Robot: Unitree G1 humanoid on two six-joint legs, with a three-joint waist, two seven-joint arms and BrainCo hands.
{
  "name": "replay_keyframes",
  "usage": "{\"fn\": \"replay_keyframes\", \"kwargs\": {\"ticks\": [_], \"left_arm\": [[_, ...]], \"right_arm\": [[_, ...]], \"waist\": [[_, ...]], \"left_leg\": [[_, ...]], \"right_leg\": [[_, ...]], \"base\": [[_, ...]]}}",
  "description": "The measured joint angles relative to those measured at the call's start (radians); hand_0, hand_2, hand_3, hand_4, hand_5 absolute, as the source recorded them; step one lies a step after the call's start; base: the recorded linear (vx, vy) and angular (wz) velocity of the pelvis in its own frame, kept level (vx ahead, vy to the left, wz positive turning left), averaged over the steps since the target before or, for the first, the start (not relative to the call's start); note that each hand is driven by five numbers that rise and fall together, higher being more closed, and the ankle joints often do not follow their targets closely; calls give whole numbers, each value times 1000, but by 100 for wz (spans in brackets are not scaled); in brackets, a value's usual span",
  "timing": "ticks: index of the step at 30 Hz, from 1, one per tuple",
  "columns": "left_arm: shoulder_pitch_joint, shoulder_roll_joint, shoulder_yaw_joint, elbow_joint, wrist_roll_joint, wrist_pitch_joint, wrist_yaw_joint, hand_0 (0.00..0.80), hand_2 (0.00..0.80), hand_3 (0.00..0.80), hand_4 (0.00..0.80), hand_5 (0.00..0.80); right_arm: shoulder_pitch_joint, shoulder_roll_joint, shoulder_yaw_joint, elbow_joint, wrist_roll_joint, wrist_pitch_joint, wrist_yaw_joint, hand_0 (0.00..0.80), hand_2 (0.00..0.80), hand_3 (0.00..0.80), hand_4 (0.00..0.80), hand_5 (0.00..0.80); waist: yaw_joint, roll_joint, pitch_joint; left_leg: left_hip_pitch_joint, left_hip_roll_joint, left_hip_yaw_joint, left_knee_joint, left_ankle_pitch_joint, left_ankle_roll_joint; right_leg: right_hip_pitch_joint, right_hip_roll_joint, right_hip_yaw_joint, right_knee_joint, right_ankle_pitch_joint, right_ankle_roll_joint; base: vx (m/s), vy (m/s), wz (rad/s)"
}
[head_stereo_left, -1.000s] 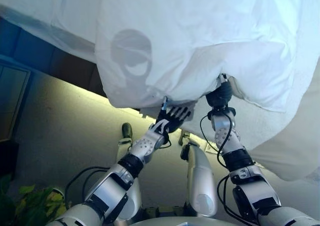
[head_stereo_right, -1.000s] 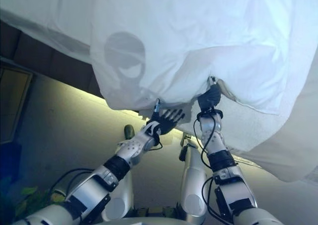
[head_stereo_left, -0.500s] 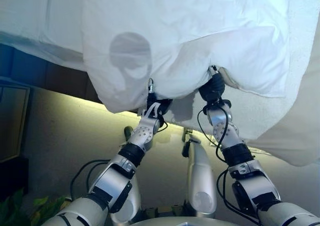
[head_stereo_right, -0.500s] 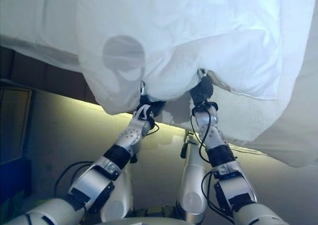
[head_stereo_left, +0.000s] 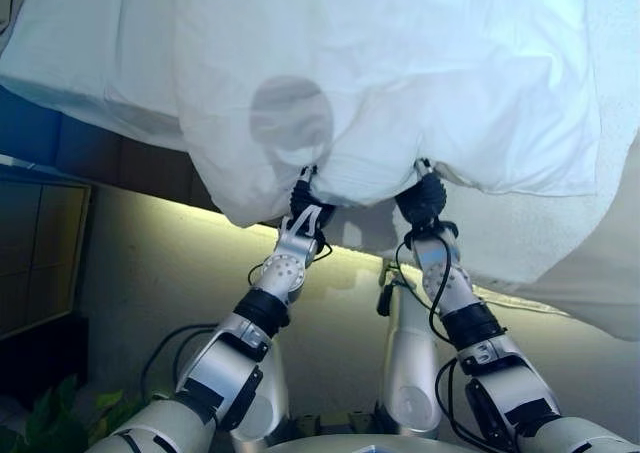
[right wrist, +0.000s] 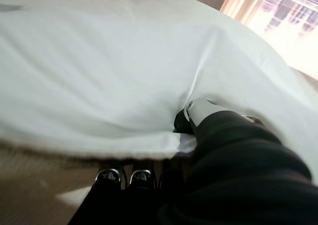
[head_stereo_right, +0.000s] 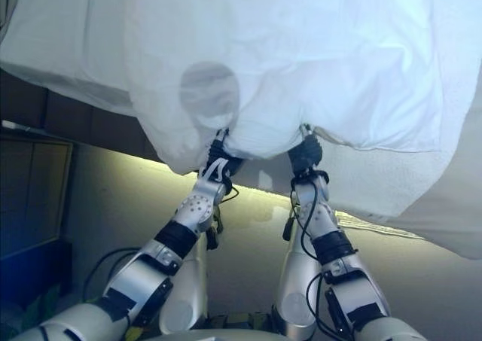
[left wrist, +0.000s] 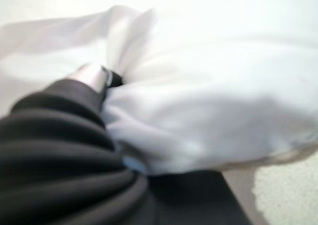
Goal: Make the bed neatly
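- The white duvet is spread over the bed and hangs past its near edge; this overhanging edge serves as the landmark for all positions below.
- The left hand is located at the duvet's near edge, at the lower fold of the overhang. In the left wrist view, cloth is seen bunched against the thumb and the dark cover, so the hand is judged to be pinching the duvet edge.
- The right hand is located at the same edge, just beside the left hand and towards the robot's right. In the right wrist view, the thumb is pressed onto the top of the cloth while fingertips are seen below it; the hem is thus clamped between them.
- Both hands are placed close together on one hem so that the edge can be lifted and drawn evenly, without skewing.
- A second white layer is seen under the duvet, to the right of the right hand, hanging lower.
- The duvet is judged not yet squared; the right hand is to let go next and grip the edge anew.
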Motion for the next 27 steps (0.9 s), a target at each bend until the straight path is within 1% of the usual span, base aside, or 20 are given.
{"fn": "replay_keyframes", "kwargs": {"ticks": [3,4,5,6,7,10,13,16,18,20,22,24,26,27], "left_arm": [[8,2,-1,-7,9,37,15,800,800,800,800,800],[8,2,-1,-7,22,46,18,800,800,800,800,800],[8,3,0,-7,35,54,20,800,800,800,800,800],[6,6,0,-8,38,59,21,800,800,800,800,800],[5,9,1,-11,39,62,21,800,800,800,800,800],[2,35,7,-11,38,84,21,800,800,800,800,800],[4,65,42,-11,38,108,19,800,800,800,800,800],[10,79,84,-12,36,113,9,800,800,800,800,800],[23,107,96,-16,37,127,-3,800,800,800,800,800],[47,116,113,-39,36,140,-14,800,800,800,800,800],[57,125,114,-43,36,156,-27,800,800,800,800,800],[61,137,114,-43,36,172,-34,800,800,800,800,800],[57,140,114,-43,36,185,-45,800,800,800,800,800],[57,141,114,-44,36,190,-50,800,800,800,800,800]], "right_arm": [[-8,1,2,148,77,0,117,800,800,800,800,800],[-18,1,2,186,117,6,158,718,718,718,718,718],[-26,0,-2,222,156,18,195,477,477,477,477,477],[-43,-1,-10,268,195,36,234,0,0,0,0,0],[-55,-4,-28,318,246,64,268,0,0,0,0,0],[-90,-36,-143,502,351,164,367,0,0,0,0,0],[-99,-123,-223,618,411,251,437,0,0,0,0,0],[-90,-220,-300,665,448,278,480,0,0,0,0,0],[-90,-264,-314,667,448,300,507,0,0,0,0,0],[-90,-282,-334,668,447,317,524,0,0,0,0,0],[-89,-289,-356,682,448,329,535,0,0,0,0,0],[-89,-292,-360,694,448,344,541,0,0,0,0,0],[-81,-303,-371,708,448,358,549,0,0,0,0,0],[-79,-310,-373,710,448,361,551,345,345,345,345,345]], "waist": [[8,18,1],[11,23,1],[15,28,0],[19,31,0],[24,33,0],[32,49,0],[37,61,0],[51,82,-1],[51,91,-1],[54,98,-1],[58,106,-1],[62,107,-1],[75,107,-1],[79,107,-1]], "left_leg": [[0,-2,-1,-2,1,1],[0,-2,-2,-2,0,1],[0,-2,-2,-3,1,1],[0,-2,-2,-2,1,1],[0,-2,-3,-2,1,1],[1,-5,-8,-3,1,1],[5,-7,-7,-8,1,1],[10,-7,-5,-16,3,1],[15,-9,-5,-29,11,-2],[17,-9,-8,-37,18,-3],[17,-9,-12,-43,22,-5],[16,-9,-15,-46,25,-7],[16,-8,-21,-46,26,-8],[15,-9,-22,-47,26,-8]], "right_leg": [[1,-3,-2,-1,-2,1],[1,-3,-2,-1,-3,1],[1,-3,-3,-2,-3,1],[2,-3,-4,-1,-3,0],[2,-4,-4,-1,-4,0],[9,-7,-11,-2,-5,2],[11,-9,-12,-3,-6,3],[11,-9,-11,-4,-6,3],[11,-9,-12,-5,-6,3],[11,-8,-17,-5,-6,3],[11,-8,-21,-7,-6,2],[12,-8,-25,-7,-6,1],[15,-6,-28,-10,-7,-1],[17,-6,-30,-11,-8,-2]], "base": [[-11,-11,1],[0,0,0],[0,0,0],[0,0,0],[0,0,0],[7,-6,5],[0,-4,1],[0,0,0],[0,0,0],[4,-35,5],[0,-47,5],[-4,-57,4],[-13,-48,3],[-15,-39,3]]}}
